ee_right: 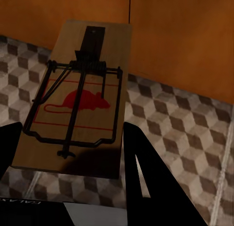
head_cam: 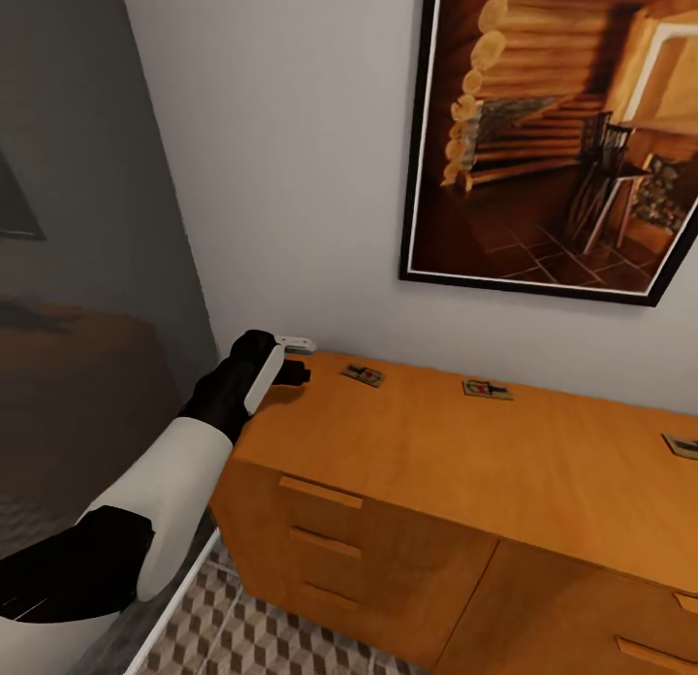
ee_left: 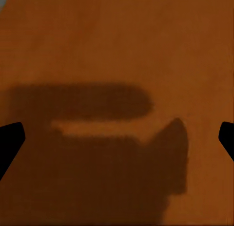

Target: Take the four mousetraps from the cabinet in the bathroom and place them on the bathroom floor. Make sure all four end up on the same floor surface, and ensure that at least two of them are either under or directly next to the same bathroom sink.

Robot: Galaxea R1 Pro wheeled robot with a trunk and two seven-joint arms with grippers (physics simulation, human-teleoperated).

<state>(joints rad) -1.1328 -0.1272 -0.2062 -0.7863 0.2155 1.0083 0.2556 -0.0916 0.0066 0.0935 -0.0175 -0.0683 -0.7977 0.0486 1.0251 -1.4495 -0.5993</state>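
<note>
Three mousetraps [head_cam: 363, 374] [head_cam: 487, 389] [head_cam: 682, 446] lie flat on the top of the orange-brown cabinet [head_cam: 417, 462]. My left gripper [head_cam: 299, 358] hovers over the cabinet's left rear corner, a short way left of the nearest trap. It is open, and its fingertips [ee_left: 9, 138] stand far apart over bare wood [ee_left: 117, 50]. My right gripper [ee_right: 73, 158] is shut on a mousetrap [ee_right: 78, 97] with a red mouse print, held above the cube-patterned bathroom floor [ee_right: 185, 133] in front of the cabinet's face [ee_right: 185, 36]. The sink is out of view.
A framed log-cabin picture [head_cam: 553, 132] hangs on the wall above the cabinet. A grey translucent panel [head_cam: 87, 268] stands to the left of my left arm. Drawer handles [head_cam: 320, 491] line the cabinet front, with tiled floor [head_cam: 242, 626] below.
</note>
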